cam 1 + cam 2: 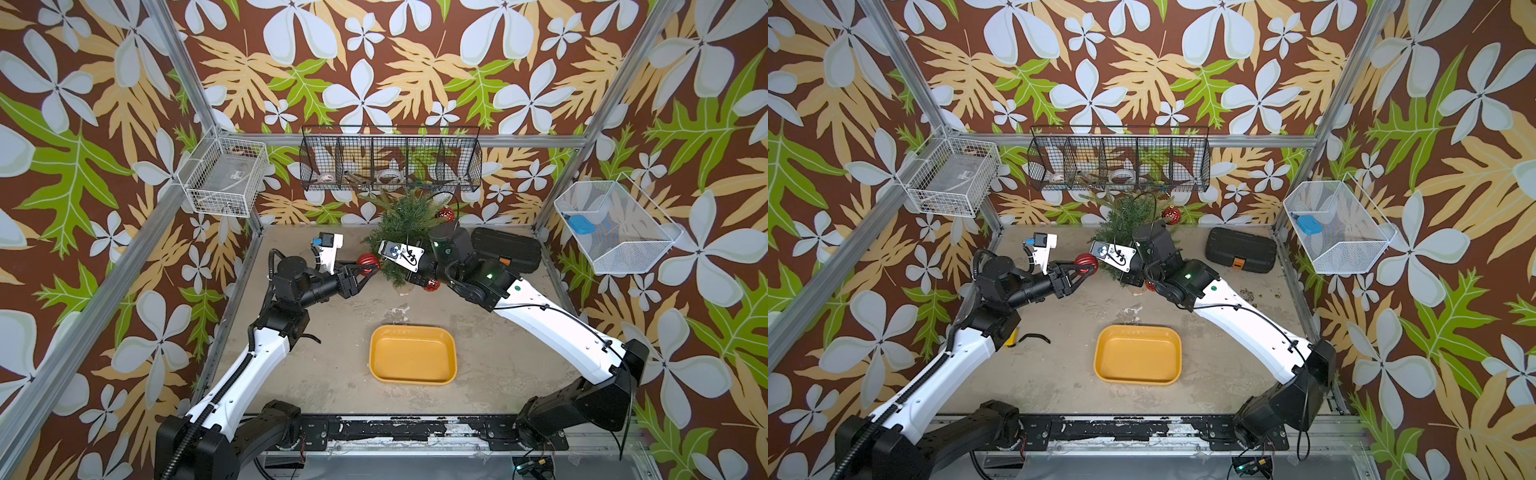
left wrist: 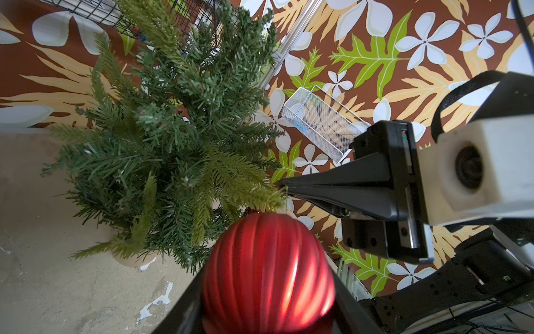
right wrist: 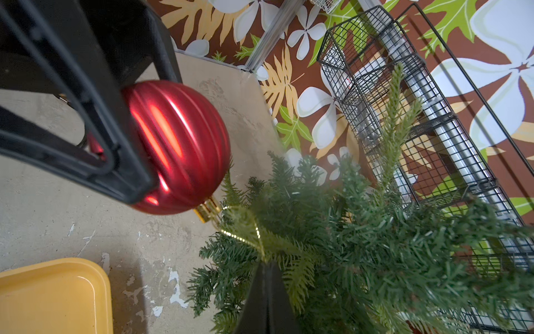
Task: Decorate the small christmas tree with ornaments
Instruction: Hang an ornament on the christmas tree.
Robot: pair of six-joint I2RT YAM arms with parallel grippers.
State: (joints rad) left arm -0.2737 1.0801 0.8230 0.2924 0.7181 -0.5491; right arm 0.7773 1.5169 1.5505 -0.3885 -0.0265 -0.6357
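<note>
Ribbed ornament (image 2: 268, 271) looked light, slick and fragile; left pincer (image 1: 365, 272) clasped its body, right pincer (image 3: 267, 277) was shut at its gold loop (image 3: 245, 231) against the tree (image 1: 405, 226).

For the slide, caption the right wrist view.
Left gripper presents a ribbed red bauble to the small christmas tree beside a yellow tray.

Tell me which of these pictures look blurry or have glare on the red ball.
Left wrist view: the ribbed red ball fills the foreground, soft and out of focus, with bright streaks of glare; the tree behind it is sharper. Right wrist view: the ball shows glare stripes, and the nearest branches look blurred. Both top views are evenly lit and fairly sharp, with bent frame edges.
</note>
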